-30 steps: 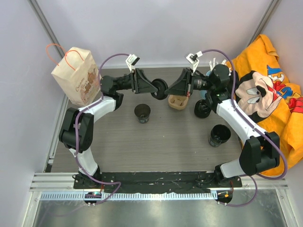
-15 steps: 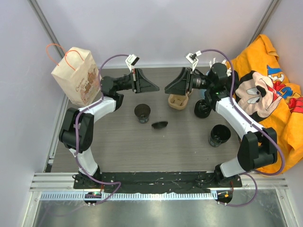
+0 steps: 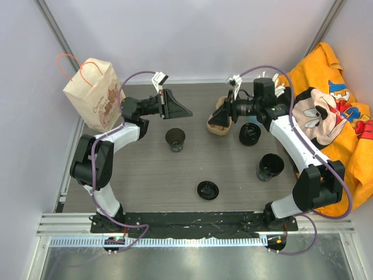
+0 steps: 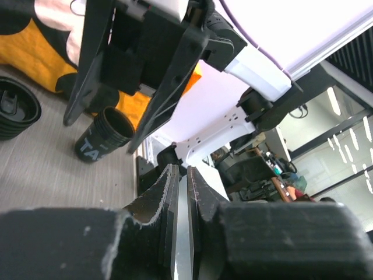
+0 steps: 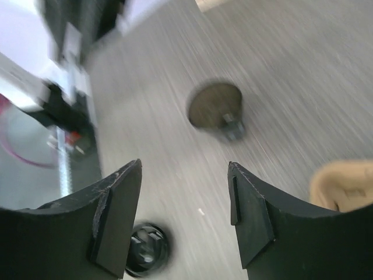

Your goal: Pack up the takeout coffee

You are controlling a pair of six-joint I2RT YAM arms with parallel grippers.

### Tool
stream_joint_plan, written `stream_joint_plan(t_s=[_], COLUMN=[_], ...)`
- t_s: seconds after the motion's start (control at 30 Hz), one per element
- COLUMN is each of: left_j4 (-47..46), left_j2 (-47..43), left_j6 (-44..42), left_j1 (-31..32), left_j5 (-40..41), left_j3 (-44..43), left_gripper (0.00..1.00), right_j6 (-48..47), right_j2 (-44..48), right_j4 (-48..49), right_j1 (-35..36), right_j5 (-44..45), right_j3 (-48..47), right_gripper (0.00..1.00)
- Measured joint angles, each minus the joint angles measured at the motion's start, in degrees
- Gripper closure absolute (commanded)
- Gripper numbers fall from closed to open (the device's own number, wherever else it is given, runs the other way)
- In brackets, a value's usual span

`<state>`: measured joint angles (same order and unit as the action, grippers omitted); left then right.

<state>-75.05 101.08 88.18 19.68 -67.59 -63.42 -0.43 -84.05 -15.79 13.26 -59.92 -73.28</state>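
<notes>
On table point(image 3: 145, 186), takeout coffee point(image 3: 175, 139), upright.

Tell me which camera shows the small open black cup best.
Top external: the small open black cup stands upright, whole and sharp, left of the cardboard carrier. Right wrist shows it only as a motion-blurred round shape. Left wrist misses it; the open one there is the larger black cup.

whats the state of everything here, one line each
left claw: shut, empty
right claw: open, empty
small black cup: upright, no lid, outside the carrier
cardboard carrier: partly hidden by right claw
stack of black lids: lying flat, loose
glossy cup: upright, no lid
black lid: lying flat, loose
paper bag: standing upright
</notes>
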Motion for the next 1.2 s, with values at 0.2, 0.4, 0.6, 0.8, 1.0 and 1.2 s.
stream_joint_plan(t_s=[0.2,0.4,0.6,0.8,1.0,1.2], left_j4=[0.04,19.61,50.16,64.00,66.77,68.96], left_j2=[-1.36,-8.46,-14.64,-15.02,-16.11,-19.98], left_j6=[-3.52,-24.83,-50.12,-57.66,-57.44,-58.73], left_j1=[-1.88,-4.72,-5.49,-10.36,-17.94,-19.21], left_j5=[-2.29,-0.33,6.95,13.66,16.94,18.82], left_j3=[2.58,2.99,-3.10,-3.43,1.18,3.30], left_gripper=[0.77,0.62,0.45,0.25,0.06,0.02], right_j6=[-22.56,-34.64,-39.63,-41.83,-42.45,-42.38], right_j2=[1.20,2.54,6.73,11.34,11.30,10.03], right_j4=[-16.33,-24.52,-25.81,-25.92,-26.38,-25.24], right_j1=[5.27,16.37,22.73,36.17,41.90,48.81], right_j5=[12.00,22.38,30.27,37.57,40.46,41.33], right_j3=[6.23,13.11,17.88,22.73,25.51,25.92], right_gripper=[0.34,0.35,0.35,0.35,0.35,0.38])
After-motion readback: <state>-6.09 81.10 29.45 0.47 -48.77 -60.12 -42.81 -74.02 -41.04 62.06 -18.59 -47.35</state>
